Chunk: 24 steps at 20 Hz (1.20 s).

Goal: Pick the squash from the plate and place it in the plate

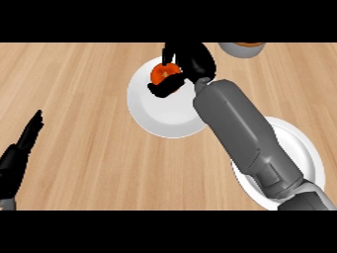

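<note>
An orange squash [162, 73] sits over the far part of a white plate [160, 111] in the middle of the counter. My right hand [189, 62] is curled round the squash, with fingers above it and the thumb below, but most of it is in view. A second white plate [302, 148] lies nearer, at the right, partly covered by my right forearm. My left hand [14, 160] rests at the lower left edge with its fingers straight, holding nothing.
A grey bowl [242, 48] with something orange in it shows at the top edge, right of my right hand. The wooden counter [68, 84] stretches bare to the left.
</note>
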Tool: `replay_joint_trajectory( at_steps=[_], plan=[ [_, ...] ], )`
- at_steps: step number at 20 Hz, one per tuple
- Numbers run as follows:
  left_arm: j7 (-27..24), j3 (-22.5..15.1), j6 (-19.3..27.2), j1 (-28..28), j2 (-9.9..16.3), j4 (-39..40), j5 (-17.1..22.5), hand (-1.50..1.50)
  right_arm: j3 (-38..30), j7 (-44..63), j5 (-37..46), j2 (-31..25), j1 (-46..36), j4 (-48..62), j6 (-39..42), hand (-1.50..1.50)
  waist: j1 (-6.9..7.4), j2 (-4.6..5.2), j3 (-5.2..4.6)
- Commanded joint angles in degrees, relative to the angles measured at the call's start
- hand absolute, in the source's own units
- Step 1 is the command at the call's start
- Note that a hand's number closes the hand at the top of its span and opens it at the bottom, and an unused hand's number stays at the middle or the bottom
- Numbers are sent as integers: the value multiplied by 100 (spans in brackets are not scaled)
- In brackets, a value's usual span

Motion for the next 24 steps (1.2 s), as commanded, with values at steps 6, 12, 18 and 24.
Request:
replay_joint_trajectory(
  at_steps=[6,12,18,24],
  plan=[
    [-168,-15,-118,-207,15,250,-21,0,261,258,-1390,56,-367,1446,-1013,-150,180,41,0],
    [28,-180,63,-306,-231,240,-189,0,338,-765,-2062,56,-88,1422,-1678,-150,107,40,3],
    [48,112,-104,28,45,-42,-8,0,-437,-956,-2610,56,-212,1226,-2638,-150,6,-19,6],
    [177,26,59,121,-168,-166,-117,0,-1381,-1767,-3257,-358,167,981,-2220,-150,-154,-30,9]
  ],
)
